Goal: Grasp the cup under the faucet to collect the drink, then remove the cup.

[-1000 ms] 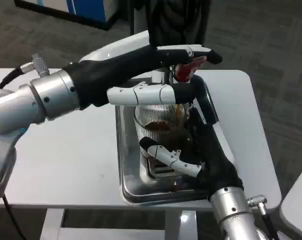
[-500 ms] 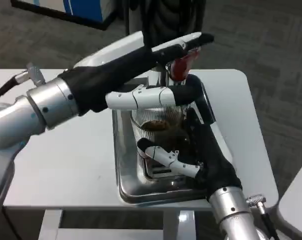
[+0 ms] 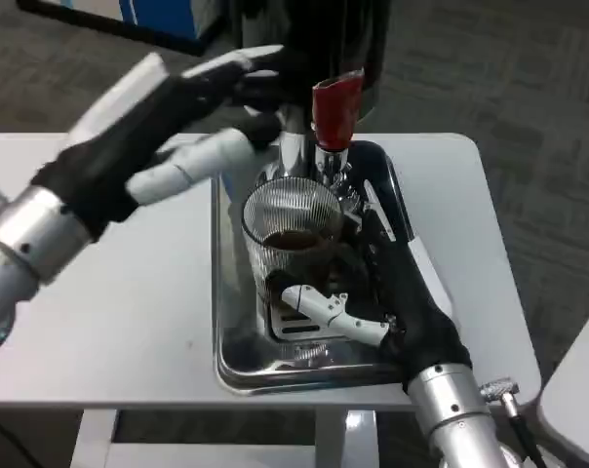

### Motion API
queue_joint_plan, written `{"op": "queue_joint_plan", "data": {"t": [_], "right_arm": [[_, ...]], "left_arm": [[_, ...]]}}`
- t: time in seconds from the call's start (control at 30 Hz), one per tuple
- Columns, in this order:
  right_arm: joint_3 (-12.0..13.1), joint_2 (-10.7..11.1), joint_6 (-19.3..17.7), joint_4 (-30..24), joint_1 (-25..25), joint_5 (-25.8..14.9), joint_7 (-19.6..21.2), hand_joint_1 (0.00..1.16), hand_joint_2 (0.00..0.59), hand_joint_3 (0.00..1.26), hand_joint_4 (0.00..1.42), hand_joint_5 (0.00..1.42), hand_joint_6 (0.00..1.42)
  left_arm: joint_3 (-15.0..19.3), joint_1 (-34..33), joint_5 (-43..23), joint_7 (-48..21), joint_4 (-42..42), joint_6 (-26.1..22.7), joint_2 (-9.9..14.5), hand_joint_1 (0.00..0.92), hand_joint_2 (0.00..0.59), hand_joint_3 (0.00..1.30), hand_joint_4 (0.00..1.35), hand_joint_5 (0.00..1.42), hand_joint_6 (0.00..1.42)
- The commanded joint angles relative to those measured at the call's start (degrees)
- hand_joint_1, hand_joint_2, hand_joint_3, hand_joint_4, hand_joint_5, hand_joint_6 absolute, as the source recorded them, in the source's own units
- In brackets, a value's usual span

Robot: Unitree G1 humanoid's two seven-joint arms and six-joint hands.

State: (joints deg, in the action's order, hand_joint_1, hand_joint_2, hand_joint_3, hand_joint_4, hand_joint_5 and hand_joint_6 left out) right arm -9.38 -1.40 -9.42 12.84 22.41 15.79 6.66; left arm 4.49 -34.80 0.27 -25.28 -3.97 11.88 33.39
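Note:
A clear ribbed cup (image 3: pixel 293 234) with dark drink in its bottom is held above the steel drip tray (image 3: pixel 238 353), just under the faucet's spout (image 3: pixel 329 166). The faucet's red lever (image 3: pixel 333 109) stands upright above it. My right hand (image 3: pixel 387 297) wraps around the cup from the right and front, holding it. My left hand (image 3: pixel 168 132), blurred, hovers up and to the left of the faucet, fingers spread and holding nothing.
The dark dispenser body (image 3: pixel 314 39) rises behind the tray. The white table (image 3: pixel 109 292) extends to the left of the tray, and its right edge lies close beside my right forearm (image 3: pixel 460 414). Grey carpet surrounds the table.
My left hand has let go of the red lever and swung up and to the left, away from the faucet. The lever now stands upright. My right hand still holds the cup.

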Motion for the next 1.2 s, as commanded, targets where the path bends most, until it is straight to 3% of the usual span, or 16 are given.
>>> {"op": "queue_joint_plan", "data": {"t": [0.03,0.47,0.9,1.2], "right_arm": [[0.12,0.13,1.31,1.23,-0.85,-0.36,-0.38,0.75,0.157,0.0,0.2,0.21,0.21],[0.16,0.01,0.99,2.23,-0.6,-0.27,-0.01,0.75,0.162,0.0,0.2,0.21,0.21],[0.36,0.21,0.86,1.62,-1.19,-0.47,-0.19,0.74,0.171,0.0,0.2,0.21,0.21],[0.18,0.27,0.83,1.08,-1.63,-0.57,-0.42,0.74,0.173,0.0,0.2,0.21,0.21]], "left_arm": [[3.6,2.28,-3.22,1.6,1.47,-3.24,-1.05,0.0,0.085,0.0,0.0,0.0,0.0],[6.61,8.36,-5.57,2.14,9.11,-7.12,-0.95,0.0,0.087,0.0,0.0,0.0,0.0],[13.39,20.27,-9.18,5.14,22.84,-17.54,-1.95,0.0,0.093,0.0,0.0,0.01,0.0],[14.63,28.67,-7.82,6.53,22.88,-14.59,-3.68,0.0,0.111,0.0,0.0,0.03,0.0]]}}
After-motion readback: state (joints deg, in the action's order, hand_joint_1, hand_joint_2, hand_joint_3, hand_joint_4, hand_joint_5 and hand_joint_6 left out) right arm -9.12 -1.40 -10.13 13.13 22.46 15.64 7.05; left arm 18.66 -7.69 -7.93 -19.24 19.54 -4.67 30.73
